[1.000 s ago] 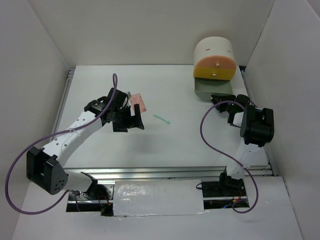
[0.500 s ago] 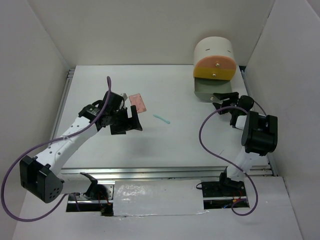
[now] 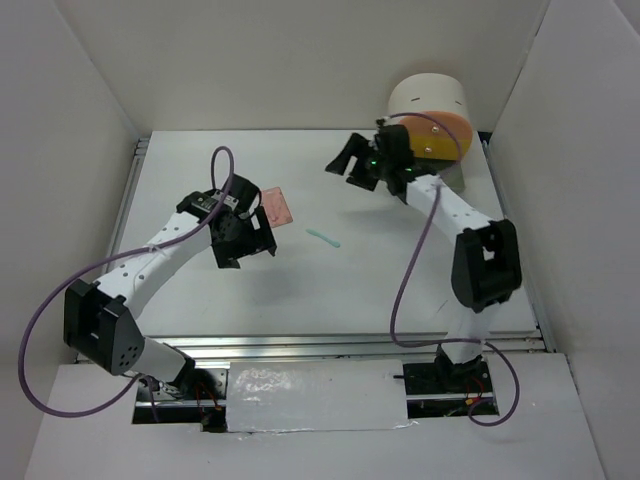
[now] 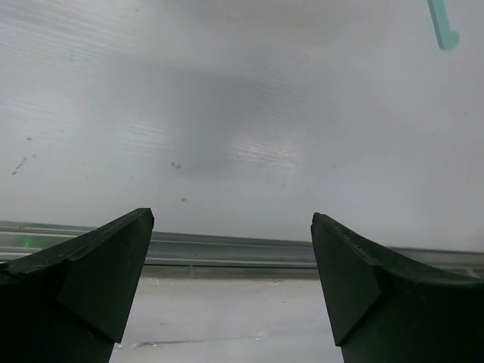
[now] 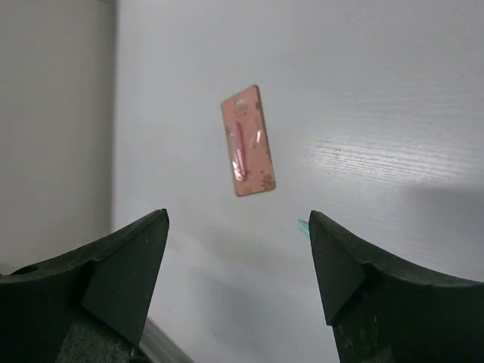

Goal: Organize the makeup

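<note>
The flat pink palette [image 3: 277, 206] lies on the white table left of centre, and a short mint-green stick [image 3: 323, 238] lies a little to its right. My left gripper [image 3: 245, 252] hovers just below and left of the palette, open and empty. In the left wrist view its gripper [image 4: 233, 218] frames bare table, with the stick [image 4: 442, 26] at the top right. My right gripper [image 3: 345, 165] reaches toward the upper middle, open and empty. The right wrist view has the palette [image 5: 247, 141] ahead of that gripper [image 5: 238, 215] and the stick's tip [image 5: 302, 225] by the right finger.
The round cream drawer unit [image 3: 430, 95] with peach and yellow fronts stands at the back right, partly behind my right arm. White walls close in the table on three sides. A metal rail [image 3: 340, 345] runs along the near edge.
My right arm has swung from the drawer unit's front over to the upper middle of the table, and its jaws have opened wide. The left gripper has shifted slightly beside the palette.
</note>
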Controlling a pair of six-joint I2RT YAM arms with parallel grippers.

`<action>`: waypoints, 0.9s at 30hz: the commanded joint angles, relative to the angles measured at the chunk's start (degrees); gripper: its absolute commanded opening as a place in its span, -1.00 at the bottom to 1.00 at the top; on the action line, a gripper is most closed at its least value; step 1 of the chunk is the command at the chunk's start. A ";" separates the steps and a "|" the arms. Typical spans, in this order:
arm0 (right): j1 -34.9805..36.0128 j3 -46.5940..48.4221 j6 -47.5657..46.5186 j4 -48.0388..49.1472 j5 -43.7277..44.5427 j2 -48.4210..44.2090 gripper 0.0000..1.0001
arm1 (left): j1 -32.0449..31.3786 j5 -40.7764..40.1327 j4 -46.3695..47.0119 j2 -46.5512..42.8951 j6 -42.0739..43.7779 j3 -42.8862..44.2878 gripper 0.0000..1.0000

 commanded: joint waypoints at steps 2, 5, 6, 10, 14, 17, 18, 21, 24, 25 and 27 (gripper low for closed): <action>7.80 15.11 -21.03 -31.71 13.41 12.88 0.65 | 2.22 -6.58 -6.82 0.34 -1.94 4.72 0.99; 10.35 18.38 -25.78 -34.53 17.21 15.08 0.66 | 4.24 -4.48 -5.77 -1.50 0.26 2.44 0.99; 10.70 19.87 -28.85 -37.15 18.53 15.87 0.66 | 4.68 -3.95 -5.24 -2.03 0.79 1.56 0.99; 11.67 22.26 -33.79 -38.31 16.53 18.95 0.64 | 6.17 0.26 -2.87 -3.62 3.60 -3.70 0.99; 13.25 27.25 -36.79 -40.68 15.38 23.34 0.63 | 6.44 2.65 -1.37 -5.02 5.98 -5.39 0.99; 14.22 30.08 -38.28 -42.44 14.15 26.86 0.62 | 6.53 2.12 -1.98 -5.46 8.00 -4.78 0.99; 15.00 30.17 -38.63 -42.19 13.63 27.73 0.62 | 6.70 1.95 -2.42 -5.55 8.52 -4.42 0.99; 17.63 29.91 -39.69 -41.92 14.23 28.88 0.61 | 6.97 1.77 -2.78 -5.81 10.54 -4.16 0.99; 19.49 30.17 -39.95 -41.92 15.90 30.64 0.61 | 7.40 2.56 -2.34 -6.17 11.69 -4.86 0.99; 19.75 30.70 -39.78 -42.18 16.69 31.25 0.59 | 7.49 2.91 -2.16 -6.17 11.95 -5.03 0.99; 20.37 31.67 -39.43 -42.88 17.75 33.10 0.58 | 7.67 3.35 -1.72 -6.17 12.66 -5.65 0.99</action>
